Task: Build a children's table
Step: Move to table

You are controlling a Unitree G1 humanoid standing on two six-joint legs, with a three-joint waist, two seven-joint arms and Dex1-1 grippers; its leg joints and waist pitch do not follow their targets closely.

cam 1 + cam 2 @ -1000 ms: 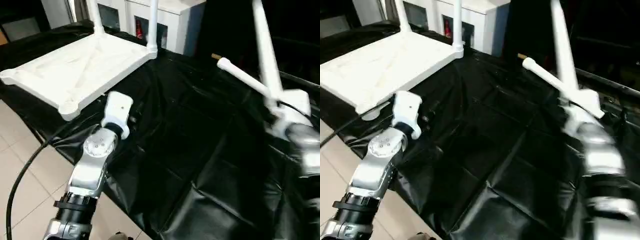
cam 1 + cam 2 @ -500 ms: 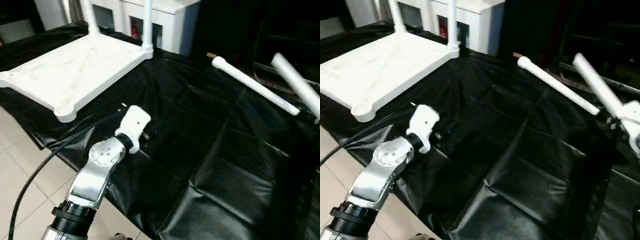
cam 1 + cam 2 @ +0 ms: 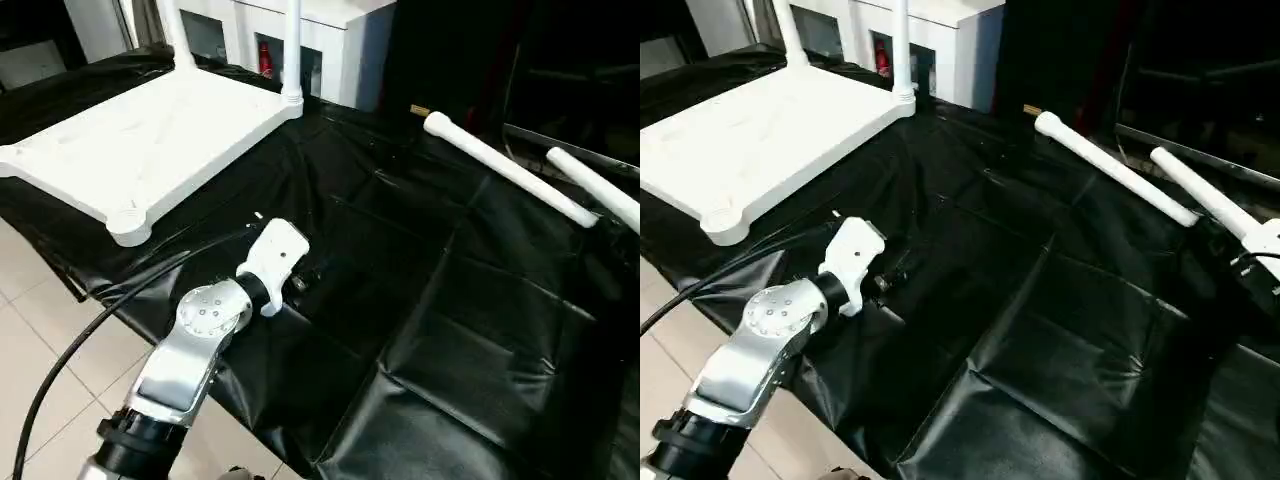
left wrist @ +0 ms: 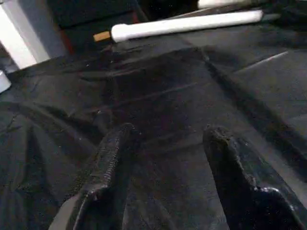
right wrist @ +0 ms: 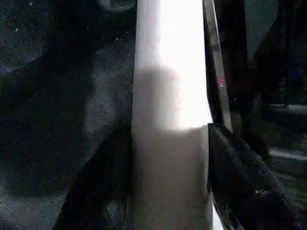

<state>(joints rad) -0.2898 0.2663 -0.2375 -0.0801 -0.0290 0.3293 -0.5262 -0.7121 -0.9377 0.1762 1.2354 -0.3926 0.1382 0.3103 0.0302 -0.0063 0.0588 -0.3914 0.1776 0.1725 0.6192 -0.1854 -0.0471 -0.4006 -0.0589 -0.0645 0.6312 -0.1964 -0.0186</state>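
The white table top (image 3: pixel 150 130) lies upside down on the black cloth at the back left. Two legs (image 3: pixel 292 50) stand in its far corner sockets, while the near socket (image 3: pixel 130 215) holds nothing. A loose leg (image 3: pixel 505 168) lies on the cloth at the back right. Just beside it, a second leg (image 3: pixel 1200 190) slants low at the right edge, with my right gripper (image 5: pixel 169 130) shut around its thick end. My left gripper (image 4: pixel 168 136) hovers open over bare cloth right of the table top, nothing between its fingers (image 4: pixel 112 158).
A white cabinet (image 3: pixel 330 40) with glass doors stands behind the table top. The creased black cloth (image 3: pixel 450 300) covers the whole work surface. Tiled floor (image 3: pixel 40 330) lies at the near left, where a black cable (image 3: pixel 60 370) trails from my left arm.
My right arm has swung its leg down from nearly upright to a low slant at the right edge. My left gripper has moved right, away from the table top's near corner.
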